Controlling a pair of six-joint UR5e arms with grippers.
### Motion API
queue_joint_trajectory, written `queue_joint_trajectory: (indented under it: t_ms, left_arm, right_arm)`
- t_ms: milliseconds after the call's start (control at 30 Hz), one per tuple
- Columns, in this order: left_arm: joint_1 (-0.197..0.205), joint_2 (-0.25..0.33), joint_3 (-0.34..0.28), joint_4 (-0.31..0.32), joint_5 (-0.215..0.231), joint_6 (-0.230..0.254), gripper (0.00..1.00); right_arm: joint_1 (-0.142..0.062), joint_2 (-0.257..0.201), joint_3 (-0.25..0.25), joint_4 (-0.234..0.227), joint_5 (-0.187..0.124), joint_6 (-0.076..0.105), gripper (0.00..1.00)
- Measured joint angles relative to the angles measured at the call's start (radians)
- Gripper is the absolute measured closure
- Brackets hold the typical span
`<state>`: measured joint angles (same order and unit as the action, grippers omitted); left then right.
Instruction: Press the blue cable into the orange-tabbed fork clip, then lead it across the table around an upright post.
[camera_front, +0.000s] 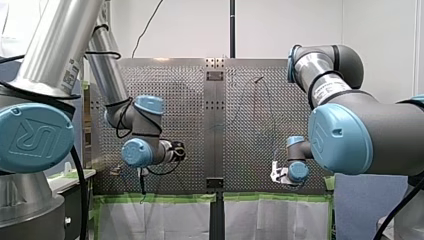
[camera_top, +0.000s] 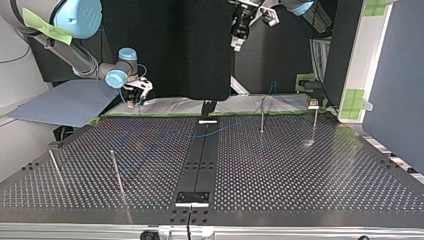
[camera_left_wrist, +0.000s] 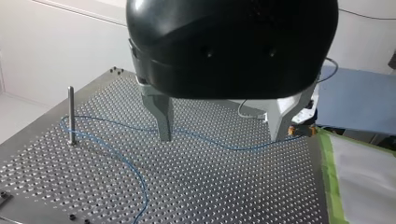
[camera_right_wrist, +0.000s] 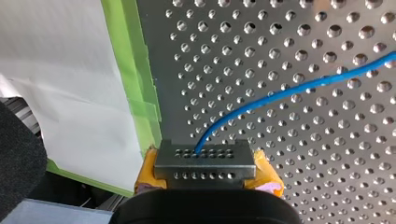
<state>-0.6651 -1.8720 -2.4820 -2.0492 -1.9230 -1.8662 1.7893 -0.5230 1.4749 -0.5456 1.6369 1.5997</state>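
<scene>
Two arms (my left arm, my right arm), two claws (my left claw, my right claw), four upright posts, one blue cable, one perforated surface, one blue sheet beside it.

My left arm is showing a silver tube with a small printed label, dark grey joints and round pale blue caps, the nearest one bearing a raised UR logo. Black cables are looping along it. The left pincer is showing a glossy black domed housing and two tapered grey metal fingers. My right arm is wearing the same silver, grey and pale blue; the right pincer is looking white.
</scene>
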Motion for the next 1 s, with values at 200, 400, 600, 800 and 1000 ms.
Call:
queue_joint_trajectory:
  t_ms: [200,400,600,800,1000]
  left_arm:
    - [0.000,0.001,-0.044,0.044,0.000,0.004,0.00]
    - [0.000,0.002,-0.053,0.053,0.000,0.003,0.00]
    - [0.000,0.001,-0.053,0.054,0.000,0.002,0.00]
    - [0.000,0.002,-0.054,0.054,0.000,0.002,0.00]
    - [0.001,0.002,-0.054,0.054,0.000,0.002,0.00]
  right_arm:
    - [0.004,-0.001,-0.003,0.013,0.001,-0.023,0.98]
    - [0.005,-0.001,-0.003,0.016,0.002,-0.025,0.98]
    - [0.005,-0.001,-0.003,0.016,0.002,-0.025,0.98]
    - [0.005,-0.001,-0.003,0.016,0.002,-0.025,0.98]
    - [0.005,-0.001,-0.003,0.016,0.002,-0.025,0.98]
